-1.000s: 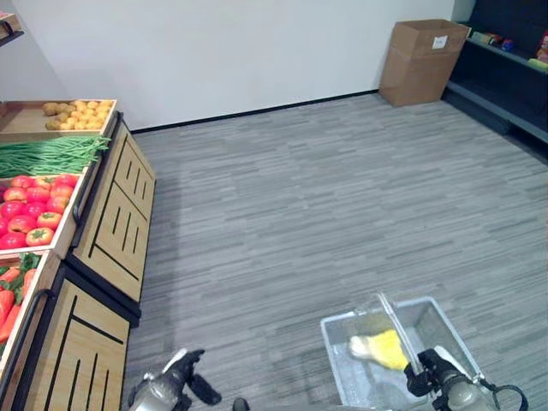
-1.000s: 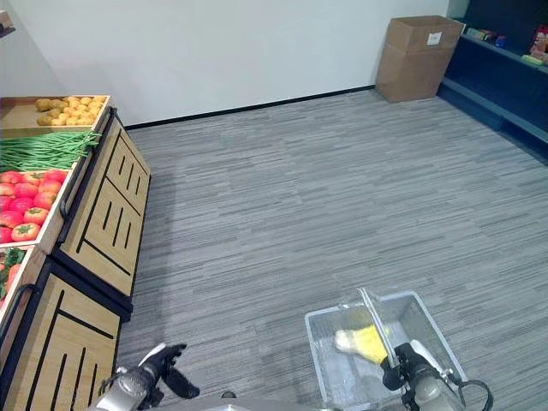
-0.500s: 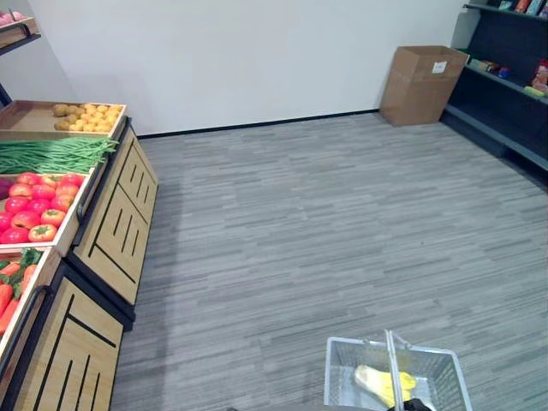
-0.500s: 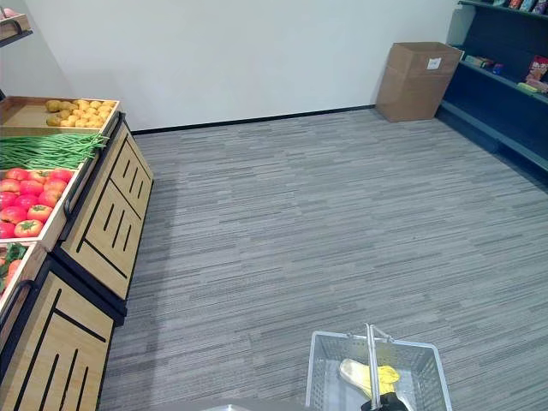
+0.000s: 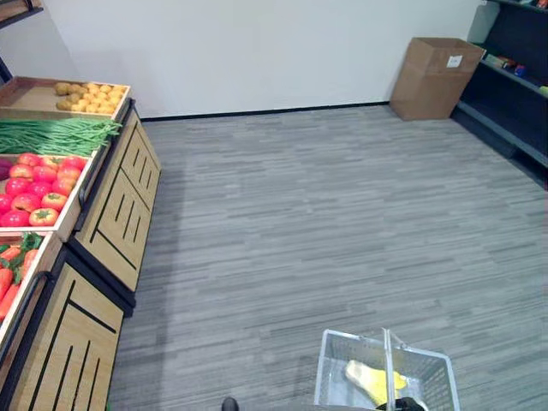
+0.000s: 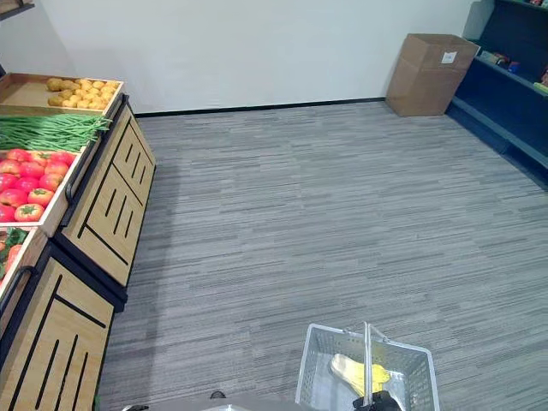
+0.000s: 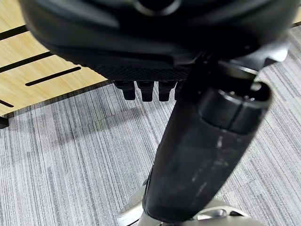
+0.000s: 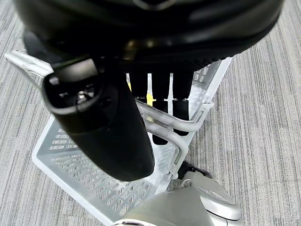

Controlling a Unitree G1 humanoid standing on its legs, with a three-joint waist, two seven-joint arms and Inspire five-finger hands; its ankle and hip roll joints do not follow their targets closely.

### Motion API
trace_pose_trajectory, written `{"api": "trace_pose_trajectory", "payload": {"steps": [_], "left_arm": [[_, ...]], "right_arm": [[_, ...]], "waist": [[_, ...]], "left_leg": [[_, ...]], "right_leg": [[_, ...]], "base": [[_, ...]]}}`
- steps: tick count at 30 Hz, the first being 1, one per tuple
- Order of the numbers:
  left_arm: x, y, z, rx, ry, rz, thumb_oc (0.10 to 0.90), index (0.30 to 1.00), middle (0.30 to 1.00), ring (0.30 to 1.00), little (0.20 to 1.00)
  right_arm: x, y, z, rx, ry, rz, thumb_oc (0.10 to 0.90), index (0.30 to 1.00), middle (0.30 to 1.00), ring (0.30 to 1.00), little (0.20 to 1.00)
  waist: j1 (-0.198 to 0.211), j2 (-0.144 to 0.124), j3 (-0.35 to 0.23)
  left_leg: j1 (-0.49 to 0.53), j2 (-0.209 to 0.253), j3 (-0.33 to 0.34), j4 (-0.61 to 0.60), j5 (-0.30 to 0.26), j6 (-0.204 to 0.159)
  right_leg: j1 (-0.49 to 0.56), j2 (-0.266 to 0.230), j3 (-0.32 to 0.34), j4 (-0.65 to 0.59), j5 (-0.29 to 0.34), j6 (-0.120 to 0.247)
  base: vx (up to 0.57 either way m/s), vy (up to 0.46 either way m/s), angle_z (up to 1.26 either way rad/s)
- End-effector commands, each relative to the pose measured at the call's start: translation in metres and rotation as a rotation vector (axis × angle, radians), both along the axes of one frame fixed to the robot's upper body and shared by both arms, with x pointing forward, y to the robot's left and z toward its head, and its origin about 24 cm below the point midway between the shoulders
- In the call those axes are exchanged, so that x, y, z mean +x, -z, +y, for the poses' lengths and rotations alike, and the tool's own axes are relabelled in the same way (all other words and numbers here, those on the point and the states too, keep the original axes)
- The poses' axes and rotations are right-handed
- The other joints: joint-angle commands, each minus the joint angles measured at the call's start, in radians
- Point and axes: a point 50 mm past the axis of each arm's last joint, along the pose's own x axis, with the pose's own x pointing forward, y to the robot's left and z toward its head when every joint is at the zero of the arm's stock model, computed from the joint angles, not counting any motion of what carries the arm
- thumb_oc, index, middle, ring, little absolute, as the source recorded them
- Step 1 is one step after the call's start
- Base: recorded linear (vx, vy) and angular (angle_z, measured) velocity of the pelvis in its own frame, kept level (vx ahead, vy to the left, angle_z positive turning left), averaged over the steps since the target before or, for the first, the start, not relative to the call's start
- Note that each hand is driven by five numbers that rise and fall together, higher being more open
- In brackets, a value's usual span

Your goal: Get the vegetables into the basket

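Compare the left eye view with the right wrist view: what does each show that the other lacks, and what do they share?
Left eye view alone: wooden produce stand with green beans, red tomatoes, and a brown cardboard box.
Right wrist view alone: the dark right hand, fingers curled round the plastic handle.
Both: the grey plastic basket and grey striped floor.

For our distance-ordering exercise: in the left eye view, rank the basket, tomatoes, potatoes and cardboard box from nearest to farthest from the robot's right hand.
1. Basket, hanging from the right hand.
2. Tomatoes, left stand.
3. Potatoes and cardboard box, back left and back right: too close to call.
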Motion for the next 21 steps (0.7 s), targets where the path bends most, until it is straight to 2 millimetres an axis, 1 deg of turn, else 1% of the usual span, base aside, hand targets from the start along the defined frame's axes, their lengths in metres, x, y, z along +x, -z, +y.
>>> {"api": "trace_pose_trajectory", "payload": {"steps": [1,6,8,10,11,12,14,15,16,17,18,20,21], "left_arm": [[0.022,-0.007,0.014,0.041,-0.009,-0.048,0.9,1.0,1.0,1.0,1.0],[0.019,-0.008,0.018,0.046,-0.002,-0.034,0.9,1.0,1.0,1.0,1.0],[0.019,-0.009,0.02,0.049,-0.002,-0.035,0.9,1.0,1.0,1.0,1.0],[0.019,-0.009,0.022,0.048,-0.003,-0.037,0.9,1.0,1.0,1.0,1.0],[0.02,-0.01,0.023,0.046,-0.003,-0.041,0.9,1.0,1.0,1.0,1.0],[0.021,-0.01,0.023,0.047,-0.002,-0.044,0.9,1.0,1.0,1.0,1.0],[0.023,-0.011,0.024,0.046,-0.001,-0.054,0.9,1.0,1.0,1.0,1.0],[0.025,-0.012,0.026,0.049,-0.004,-0.064,0.9,1.0,1.0,1.0,1.0],[0.028,-0.012,0.026,0.051,-0.001,-0.072,0.9,1.0,1.0,1.0,1.0],[0.033,-0.013,0.025,0.052,0.004,-0.088,0.9,1.0,1.0,1.0,1.0],[0.033,-0.013,0.024,0.052,0.003,-0.089,0.9,1.0,1.0,1.0,1.0],[0.036,-0.013,0.023,0.051,0.01,-0.093,0.9,1.0,1.0,1.0,1.0],[0.038,-0.013,0.021,0.047,0.016,-0.097,0.9,1.0,1.0,1.0,1.0]], "right_arm": [[0.008,-0.004,-0.011,-0.035,-0.003,0.008,0.4,0.3,0.3,0.3,0.3],[0.007,-0.003,-0.011,-0.03,-0.003,0.015,0.4,0.3,0.3,0.3,0.3],[0.004,-0.003,-0.012,-0.029,-0.002,0.027,0.4,0.3,0.3,0.3,0.3],[0.0,-0.003,-0.013,-0.029,-0.002,0.042,0.4,0.3,0.3,0.3,0.3],[-0.002,-0.003,-0.014,-0.026,-0.002,0.045,0.4,0.3,0.3,0.3,0.3],[-0.001,-0.003,-0.014,-0.026,-0.005,0.044,0.4,0.3,0.3,0.3,0.3],[-0.002,-0.003,-0.013,-0.021,-0.005,0.044,0.4,0.3,0.3,0.3,0.3],[-0.003,-0.002,-0.011,-0.015,0.002,0.042,0.4,0.3,0.3,0.3,0.3],[-0.003,-0.002,-0.011,-0.017,0.004,0.041,0.4,0.3,0.3,0.3,0.3],[-0.003,-0.001,-0.008,-0.01,-0.002,0.046,0.4,0.3,0.3,0.3,0.3],[-0.003,-0.001,-0.008,-0.01,-0.002,0.046,0.4,0.3,0.3,0.3,0.3],[-0.008,0.0,-0.006,-0.004,-0.008,0.064,0.4,0.3,0.3,0.3,0.3],[-0.011,0.001,-0.005,-0.002,-0.009,0.071,0.4,0.3,0.3,0.3,0.3]], "waist": [[0.022,0.021,0.064],[0.026,0.014,0.077],[0.029,0.007,0.083],[0.029,0.001,0.093],[0.025,0.0,0.103],[0.021,0.001,0.111],[0.013,0.01,0.125],[-0.002,0.013,0.13],[-0.012,0.015,0.135],[-0.034,0.006,0.149],[-0.038,0.014,0.152],[-0.066,0.01,0.153],[-0.085,0.018,0.155]], "left_leg": [[0.115,-0.006,-0.026,0.009,-0.15,0.004],[0.118,-0.017,-0.025,0.017,-0.161,0.019],[0.117,-0.027,-0.024,0.022,-0.169,0.029],[0.117,-0.038,-0.033,0.029,-0.179,0.043],[0.122,-0.044,-0.044,0.031,-0.187,0.054],[0.124,-0.044,-0.051,0.031,-0.19,0.058],[0.129,-0.037,-0.068,0.033,-0.196,0.062],[0.147,-0.032,-0.081,0.025,-0.21,0.054],[0.158,-0.029,-0.092,0.02,-0.217,0.047],[0.187,-0.028,-0.118,0.009,-0.231,0.027],[0.192,-0.021,-0.123,0.009,-0.239,0.027],[0.229,-0.008,-0.144,0.009,-0.265,0.008],[0.252,0.005,-0.161,0.009,-0.283,-0.001]], "right_leg": [[-0.132,-0.038,0.015,0.095,0.066,0.039],[-0.144,-0.045,0.023,0.13,0.073,0.047],[-0.158,-0.052,0.031,0.156,0.094,0.056],[-0.185,-0.061,0.043,0.219,0.123,0.062],[-0.22,-0.062,0.057,0.287,0.159,0.059],[-0.24,-0.057,0.071,0.321,0.174,0.057],[-0.296,-0.034,0.106,0.381,0.178,0.051],[-0.348,-0.015,0.128,0.342,0.161,0.039],[-0.372,-0.008,0.142,0.311,0.161,0.038],[-0.432,-0.013,0.171,0.217,0.189,0.053],[-0.419,-0.009,0.163,0.207,0.188,0.056],[-0.45,-0.01,0.18,0.121,0.224,0.071],[-0.478,-0.002,0.187,0.085,0.245,0.079]], "base": [[0.03,0.092,-0.07],[0.04,0.072,-0.03],[0.08,0.115,-0.03],[0.09,0.122,-0.04],[0.07,0.104,0.0],[0.07,0.092,0.08],[0.13,0.037,0.23],[0.25,-0.015,0.45],[0.38,-0.105,0.42],[0.27,-0.088,0.34],[0.31,-0.098,0.32],[0.31,-0.072,0.51],[0.41,-0.103,0.42]]}}
